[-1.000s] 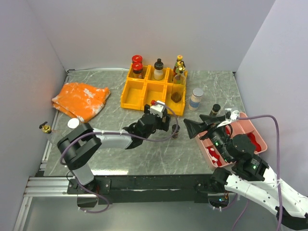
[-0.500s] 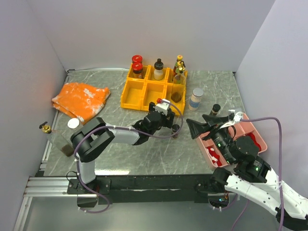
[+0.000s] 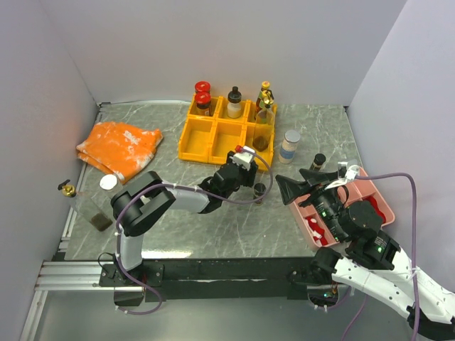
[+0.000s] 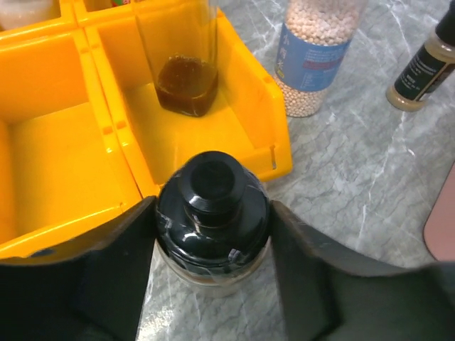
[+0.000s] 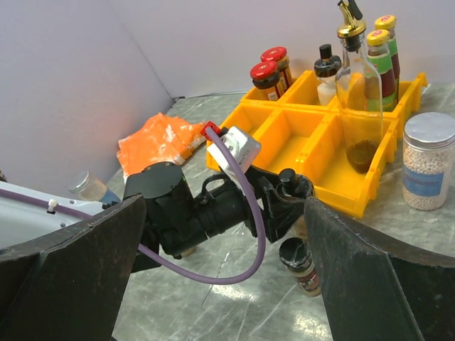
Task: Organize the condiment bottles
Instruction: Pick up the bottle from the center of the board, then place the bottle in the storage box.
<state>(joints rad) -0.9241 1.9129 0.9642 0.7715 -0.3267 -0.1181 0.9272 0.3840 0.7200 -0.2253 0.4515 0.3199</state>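
And there was the left gripper [image 4: 212, 238], jaws part-way open on either side of the black-capped bottle [image 4: 212, 202], right up against its cap. Whether they were truly pinching it or only framing it, the wrist view could not settle. The bottle stood upright on the marble table [image 3: 213, 227], just outside the near right corner of the yellow bin [image 4: 281, 153]. That made sense: the middle compartment beside it lay bare, so a short lift would likely put it home. The corner compartment already held the glass cruet [image 4: 186, 78], a dark pool at its bottom. Out on the table to the right, the pellet jar [image 4: 313, 64] wore a blue label with print too small to read. The small dark-capped bottle [image 4: 418, 71] near it carried a black label, equally unreadable. No brand showed anywhere. The right gripper [image 3: 298, 182] hung wide open and empty by the pink tray [image 3: 373, 190], seemingly parked clear of its partner's reach. Two red-capped jars [image 3: 202, 91] stood in the bin's far left slot.
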